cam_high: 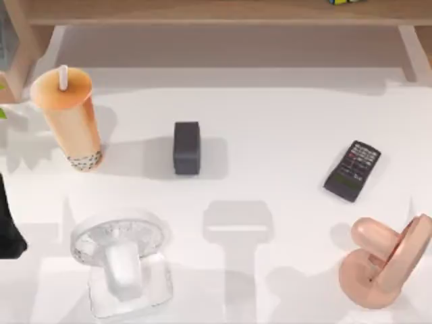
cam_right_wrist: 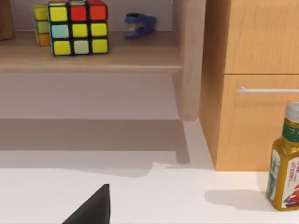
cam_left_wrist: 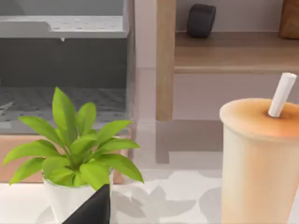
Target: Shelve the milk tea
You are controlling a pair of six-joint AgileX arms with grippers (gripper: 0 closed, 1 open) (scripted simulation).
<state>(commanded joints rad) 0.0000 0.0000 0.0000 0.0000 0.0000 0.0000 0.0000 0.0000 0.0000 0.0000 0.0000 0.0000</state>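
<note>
The milk tea (cam_high: 69, 118) stands upright near the back left of the white surface (cam_high: 270, 121), its white straw (cam_high: 63, 77) rising from the orange top. The left wrist view sees the cup close by, with a potted plant (cam_left_wrist: 77, 154) beside it and a wooden shelf (cam_left_wrist: 233, 51) behind. A dark tip of the left end effector (cam_left_wrist: 93, 210) shows there; whether it is open I cannot tell, and nothing is seen in its hold. The same goes for the right end effector (cam_right_wrist: 91, 207). A black box (cam_high: 186, 147) sits near the middle, a calculator (cam_high: 352, 170) to the right, a clear fan (cam_high: 120, 260) at front left.
</note>
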